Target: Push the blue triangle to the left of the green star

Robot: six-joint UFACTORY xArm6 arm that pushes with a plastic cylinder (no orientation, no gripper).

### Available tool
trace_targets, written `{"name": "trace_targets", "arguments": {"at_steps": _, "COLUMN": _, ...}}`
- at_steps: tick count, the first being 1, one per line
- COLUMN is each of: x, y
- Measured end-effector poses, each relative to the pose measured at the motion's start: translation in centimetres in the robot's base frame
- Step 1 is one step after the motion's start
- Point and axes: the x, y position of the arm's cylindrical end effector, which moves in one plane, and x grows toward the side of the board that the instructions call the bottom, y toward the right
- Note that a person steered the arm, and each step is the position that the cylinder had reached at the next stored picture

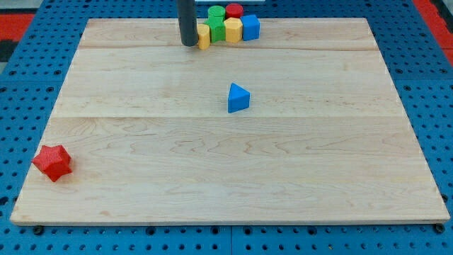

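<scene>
The blue triangle lies alone near the middle of the wooden board. A tight cluster of blocks sits at the board's top edge. In it, a green block stands behind a second green piece; I cannot tell which is the star. My tip rests at the cluster's left end, touching or nearly touching a yellow block. The tip is well above and to the left of the blue triangle.
The cluster also holds a red cylinder, a yellow block and a blue cube. A red star lies near the board's lower left corner. Blue pegboard surrounds the board.
</scene>
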Motion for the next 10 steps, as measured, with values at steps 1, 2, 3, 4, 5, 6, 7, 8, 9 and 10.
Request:
{"name": "trace_targets", "arguments": {"at_steps": 1, "x": -0.4, "y": 0.0}}
{"name": "trace_targets", "arguments": {"at_steps": 2, "x": -0.4, "y": 0.0}}
{"name": "trace_targets", "arguments": {"at_steps": 3, "x": -0.4, "y": 0.8}}
{"name": "trace_targets", "arguments": {"at_steps": 4, "x": -0.4, "y": 1.0}}
{"name": "trace_targets", "arguments": {"at_steps": 5, "x": -0.2, "y": 1.0}}
{"name": "trace_targets", "arguments": {"at_steps": 6, "x": 5.0, "y": 1.4}}
{"name": "trace_targets", "arguments": {"at_steps": 7, "x": 7.5, "y": 7.6}}
{"name": "trace_targets", "arguments": {"at_steps": 8, "x": 7.5, "y": 12.5}}
{"name": "trace_targets", "arguments": {"at_steps": 9, "x": 7.7, "y": 12.4}}
{"name": "trace_targets", "arguments": {"at_steps": 10, "x": 10.3, "y": 10.6}}
